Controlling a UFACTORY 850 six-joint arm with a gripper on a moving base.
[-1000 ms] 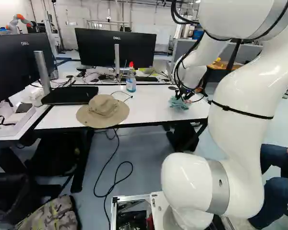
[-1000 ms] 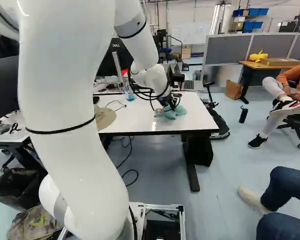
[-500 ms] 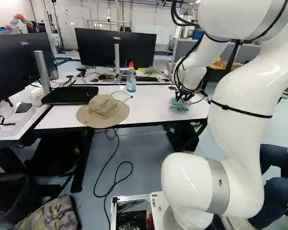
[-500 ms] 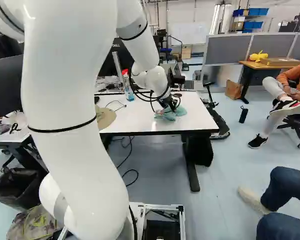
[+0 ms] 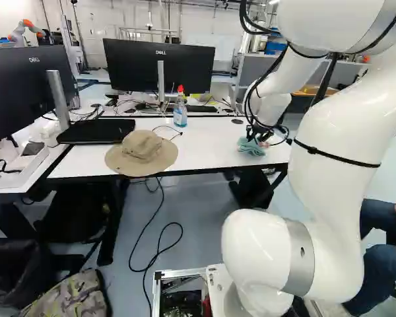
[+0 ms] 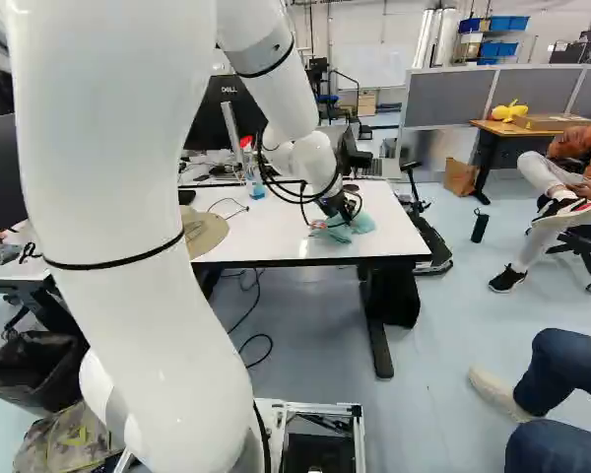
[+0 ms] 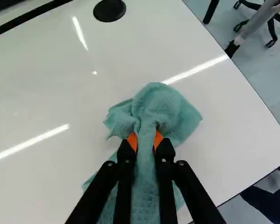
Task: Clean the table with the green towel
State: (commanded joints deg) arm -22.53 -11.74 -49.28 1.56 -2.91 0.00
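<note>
Near the right end of the white table (image 5: 208,145), the gripper (image 5: 259,134) is low over the tabletop with the green towel (image 5: 251,148) at its fingers. In the wrist view the gripper (image 7: 145,141) is shut on the green towel (image 7: 164,103), a fold of cloth pinched between both orange pads. The bunched cloth lies on the table (image 7: 51,98), spreading ahead of the fingers and back under them. The fingers hide part of it.
A tan hat (image 5: 142,152) lies at the table's front edge, with a spray bottle (image 5: 180,109) and a thin cable behind it. Monitors (image 5: 160,65) stand beyond. A round black disc (image 7: 109,10) sits ahead of the gripper. Another robot (image 5: 26,30) is far back.
The gripper has moved a little to the right along the table, and the towel has come with it. The base has stayed put.
</note>
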